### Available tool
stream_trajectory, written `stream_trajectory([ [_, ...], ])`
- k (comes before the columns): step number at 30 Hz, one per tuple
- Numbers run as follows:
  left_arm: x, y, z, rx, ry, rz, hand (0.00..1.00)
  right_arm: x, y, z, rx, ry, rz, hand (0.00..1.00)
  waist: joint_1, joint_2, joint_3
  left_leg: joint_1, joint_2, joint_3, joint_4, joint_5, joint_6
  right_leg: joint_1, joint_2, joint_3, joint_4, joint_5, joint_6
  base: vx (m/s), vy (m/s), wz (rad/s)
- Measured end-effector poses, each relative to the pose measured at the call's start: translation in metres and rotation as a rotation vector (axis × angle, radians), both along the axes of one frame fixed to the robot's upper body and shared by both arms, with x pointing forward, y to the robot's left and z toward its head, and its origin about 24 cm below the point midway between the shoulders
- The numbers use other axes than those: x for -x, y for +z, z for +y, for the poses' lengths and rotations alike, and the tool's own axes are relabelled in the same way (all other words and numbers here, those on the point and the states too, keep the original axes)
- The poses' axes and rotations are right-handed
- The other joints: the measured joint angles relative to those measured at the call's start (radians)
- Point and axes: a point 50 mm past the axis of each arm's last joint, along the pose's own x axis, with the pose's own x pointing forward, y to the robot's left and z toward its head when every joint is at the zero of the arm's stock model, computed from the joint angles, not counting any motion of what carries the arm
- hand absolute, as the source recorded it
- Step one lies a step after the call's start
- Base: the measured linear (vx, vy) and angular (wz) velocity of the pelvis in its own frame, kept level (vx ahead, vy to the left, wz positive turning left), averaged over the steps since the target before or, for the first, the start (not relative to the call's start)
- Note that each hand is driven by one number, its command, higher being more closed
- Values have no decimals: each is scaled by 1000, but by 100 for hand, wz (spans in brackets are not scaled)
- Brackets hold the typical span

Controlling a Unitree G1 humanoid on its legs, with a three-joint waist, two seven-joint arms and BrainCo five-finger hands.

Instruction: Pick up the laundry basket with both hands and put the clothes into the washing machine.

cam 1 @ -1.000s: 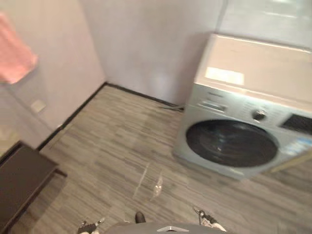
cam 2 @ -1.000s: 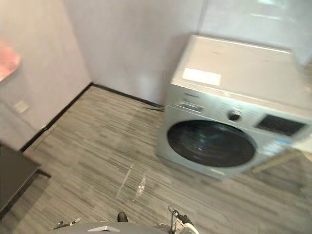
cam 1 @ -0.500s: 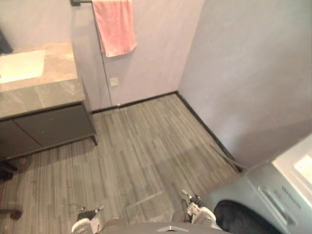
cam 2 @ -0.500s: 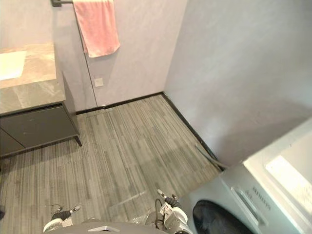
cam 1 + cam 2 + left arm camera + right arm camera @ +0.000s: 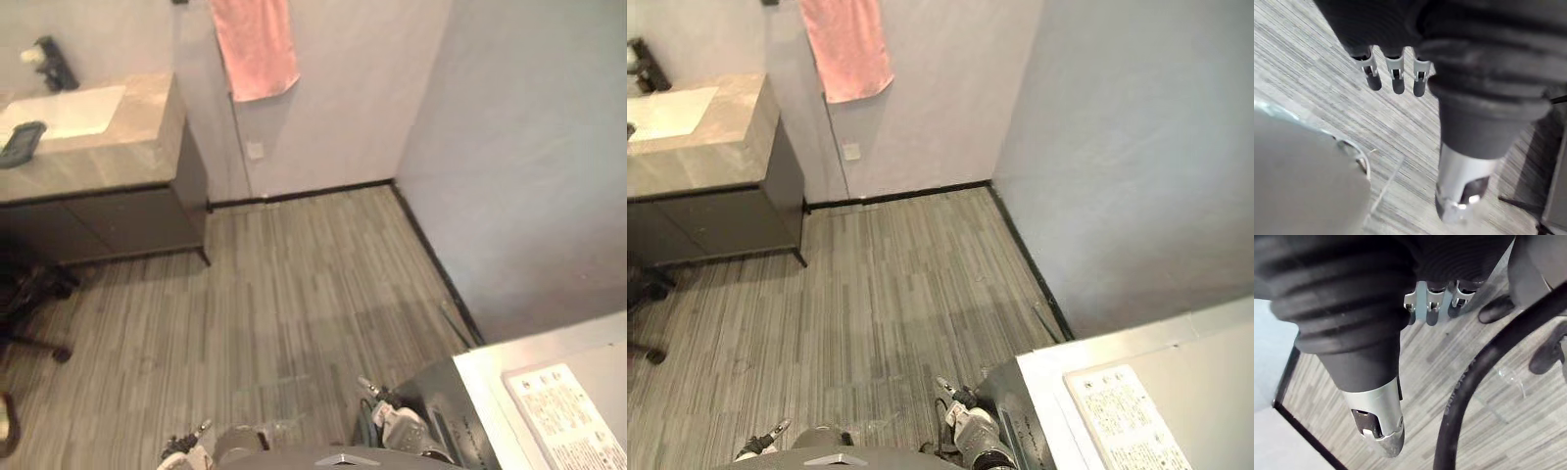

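**Open through the middle, boxed in at the edges**

Passable over bare plank floor [image 5: 294, 284] from 6 up to 12 o'clock. Blocked at 4–5 o'clock by washing machine [image 5: 598, 357], at 10 by vanity cabinet [image 5: 108, 220], at 9 by chair base [image 5: 34, 286]. Walled off at 12 and 2.

This is a home bathroom that doubles as a laundry room, with a washer [image 5: 549, 401] on a plank floor [image 5: 294, 284]. Across the floor from the washer, a sink [image 5: 64, 110] sits in a stone surface [image 5: 137, 137] over dark cabinets [image 5: 108, 220]. A pink towel [image 5: 257, 49] hangs beside them.
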Motion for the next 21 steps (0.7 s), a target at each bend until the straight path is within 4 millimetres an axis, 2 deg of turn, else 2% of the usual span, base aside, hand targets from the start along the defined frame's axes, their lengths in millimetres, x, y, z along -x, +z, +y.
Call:
stream_trajectory([
  [1, 0, 0, -2, 8, 11, 0, 0, 2, 0, -3, 2, -25, 4, 0, 3, 5, -1, 53, -36, -3, -146, 38, 45, -1, -3, -5, -13, 11, 5, -64, 51, 32],
  [2, 0, 0, -1, 0, -3, 3, 0, 3, -1, -4, -1, -44, 2, 0, 0, -9, 3, 85, -64, -8, -240, 91, 53, 0, -11, -2, -28, 28, 9, -72, 74, 19],
  [5, -6, 1, -2, -12, -63, -2, 0, 10, -3, -5, -1, -69, 9, 0, -8, -22, -5, 101, -101, -29, -328, 140, 73, 3, -22, -12, -71, 51, 21, -52, 85, 23],
  [10, -9, 1, -5, -16, -128, -3, 0, 24, -7, -9, 5, -95, 41, 0, -2, -19, -9, 139, -126, -29, -363, 156, 88, 32, -36, -10, -89, 62, 36, -34, 73, 1],
  [21, -9, 0, -7, 2, -135, -9, 0, 41, -12, -19, -4, -176, 107, 0, 8, -17, -13, 159, -135, -42, -383, 165, 93, 56, -36, -21, -114, 68, 42, -10, 5, 2],
])
